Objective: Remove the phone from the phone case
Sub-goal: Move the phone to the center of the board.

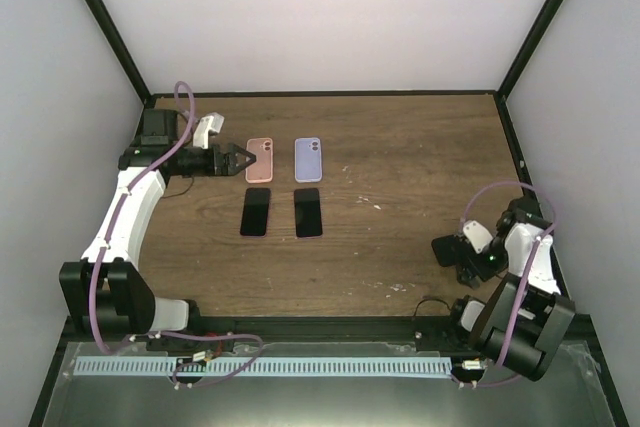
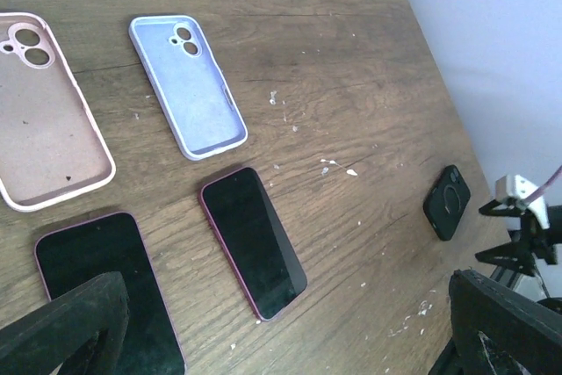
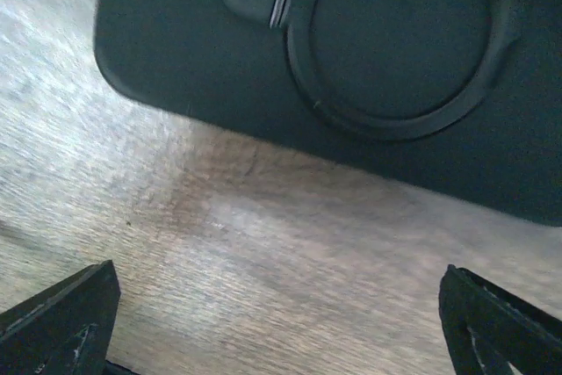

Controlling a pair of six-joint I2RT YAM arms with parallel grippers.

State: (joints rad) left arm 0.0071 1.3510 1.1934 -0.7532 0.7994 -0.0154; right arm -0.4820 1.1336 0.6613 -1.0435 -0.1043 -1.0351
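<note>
The black phone case (image 2: 446, 202) lies ring side up on the table (image 1: 400, 147), well right of the lavender case (image 1: 309, 159) and nearer the camera. The right tool (image 3: 281, 318) hangs there too, fingers spread wide and empty. Left of the lavender case, the left tool (image 1: 240, 159) is also spread and empty.

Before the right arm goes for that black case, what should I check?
1. The right pincer is open: ok.
2. The black case lies close ahead of it, untouched: ok.
3. Whether that case is loaded: cannot tell, only its back shows.
4. The left pincer is open and holds nothing: ok.
5. The pink case and lilac case are empty: ok.
</note>
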